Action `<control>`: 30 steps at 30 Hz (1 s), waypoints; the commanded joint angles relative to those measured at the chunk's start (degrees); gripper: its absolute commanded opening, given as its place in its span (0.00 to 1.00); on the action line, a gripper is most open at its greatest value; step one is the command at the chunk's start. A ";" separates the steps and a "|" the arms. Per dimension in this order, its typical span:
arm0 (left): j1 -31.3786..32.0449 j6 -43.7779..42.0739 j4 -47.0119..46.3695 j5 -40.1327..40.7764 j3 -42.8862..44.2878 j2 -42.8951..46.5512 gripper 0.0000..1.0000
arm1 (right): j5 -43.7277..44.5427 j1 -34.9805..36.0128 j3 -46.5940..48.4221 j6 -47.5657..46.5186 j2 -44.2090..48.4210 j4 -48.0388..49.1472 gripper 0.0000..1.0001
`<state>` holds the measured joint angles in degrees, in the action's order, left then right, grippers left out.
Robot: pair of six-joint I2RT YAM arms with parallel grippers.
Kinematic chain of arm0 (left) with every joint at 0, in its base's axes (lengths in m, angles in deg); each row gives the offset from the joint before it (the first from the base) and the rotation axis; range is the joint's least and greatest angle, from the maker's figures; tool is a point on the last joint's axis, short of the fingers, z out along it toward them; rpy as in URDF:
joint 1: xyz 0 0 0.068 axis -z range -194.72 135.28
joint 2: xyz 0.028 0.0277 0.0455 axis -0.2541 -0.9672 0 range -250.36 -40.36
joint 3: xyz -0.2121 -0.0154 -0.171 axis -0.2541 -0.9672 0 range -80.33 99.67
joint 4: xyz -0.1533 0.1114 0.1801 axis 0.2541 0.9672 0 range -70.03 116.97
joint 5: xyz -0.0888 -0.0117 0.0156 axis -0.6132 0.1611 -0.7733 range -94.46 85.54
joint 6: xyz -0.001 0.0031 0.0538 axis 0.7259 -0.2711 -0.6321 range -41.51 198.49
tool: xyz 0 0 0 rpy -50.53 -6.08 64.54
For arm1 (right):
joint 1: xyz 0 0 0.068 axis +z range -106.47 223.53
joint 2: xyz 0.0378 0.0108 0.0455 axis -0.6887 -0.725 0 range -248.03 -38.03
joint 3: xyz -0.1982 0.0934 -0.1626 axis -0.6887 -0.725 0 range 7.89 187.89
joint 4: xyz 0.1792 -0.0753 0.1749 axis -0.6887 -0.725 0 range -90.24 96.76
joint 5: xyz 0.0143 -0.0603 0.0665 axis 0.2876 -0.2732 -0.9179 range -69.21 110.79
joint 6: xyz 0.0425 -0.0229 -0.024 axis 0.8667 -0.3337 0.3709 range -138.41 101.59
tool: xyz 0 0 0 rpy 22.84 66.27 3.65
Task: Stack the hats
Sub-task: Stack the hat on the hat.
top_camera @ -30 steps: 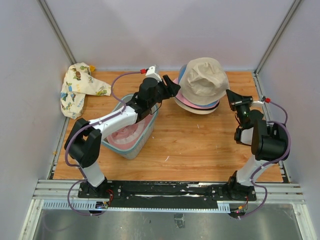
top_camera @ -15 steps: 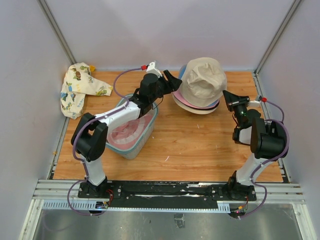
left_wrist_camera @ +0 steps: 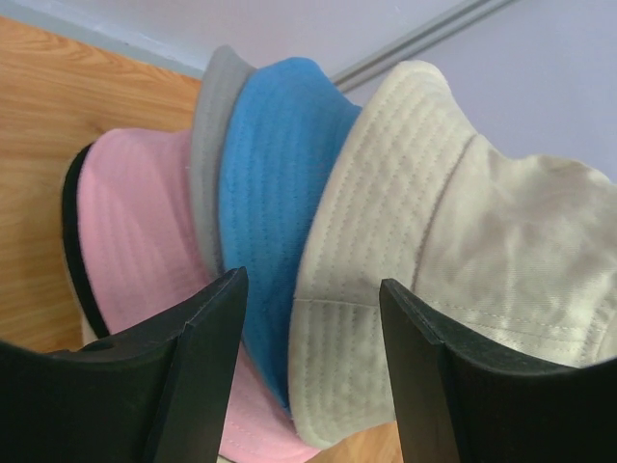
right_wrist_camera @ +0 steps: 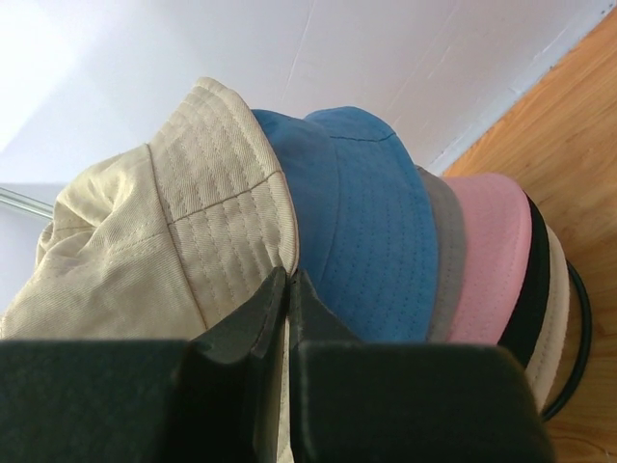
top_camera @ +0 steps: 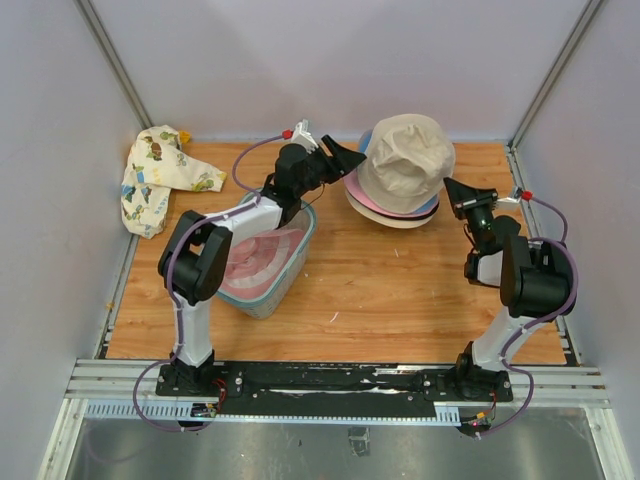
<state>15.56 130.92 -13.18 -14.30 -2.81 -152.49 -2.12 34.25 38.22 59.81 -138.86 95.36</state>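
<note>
Since a second ago the left arm has swung off the basket [top_camera: 262, 300] toward the stack, and the right arm has crept closer on the far side. Table [top_camera: 400, 290]: wood. Stack [top_camera: 392, 212]: far centre, beige hat [top_camera: 405, 160] on top, blue hat [left_wrist_camera: 270, 193], grey hat [left_wrist_camera: 204, 164] and pink hat [left_wrist_camera: 135, 241] below, with dark and cream brims under those. Basket: near left of the stack, holding one more pinkish hat [top_camera: 255, 268], which I judge is not yet stacked. Handling, by my reckoning: light, soft, floppy. Crowns crumple and brims fold, so I would pinch the stitched brim edge. Cloth [top_camera: 160, 175]: far left corner, well apart, no obstacle. Basket walls block a side reach, so I would come from above. Left gripper [top_camera: 345, 157]: jaws apart, empty, just beside the stack's left brims. Right gripper [top_camera: 452, 187]: jaws together, pinching the beige brim on the right.
</note>
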 commanded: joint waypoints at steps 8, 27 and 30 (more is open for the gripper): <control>-0.31 4.09 -5.04 -7.85 4.96 -3.32 0.62 | -0.63 0.84 5.35 1.98 1.87 0.90 0.04; -1.81 6.64 -6.93 -3.78 0.19 -0.71 0.62 | -3.93 1.08 19.04 2.06 4.33 -13.91 0.04; -1.84 6.64 -7.38 -3.03 -0.59 0.07 0.62 | -4.80 1.26 21.97 2.37 3.78 -16.26 0.05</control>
<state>13.90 137.48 -17.73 -18.94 -2.31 -155.36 -4.94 34.58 55.94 62.61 -136.59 82.71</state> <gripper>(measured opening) 0.619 0.045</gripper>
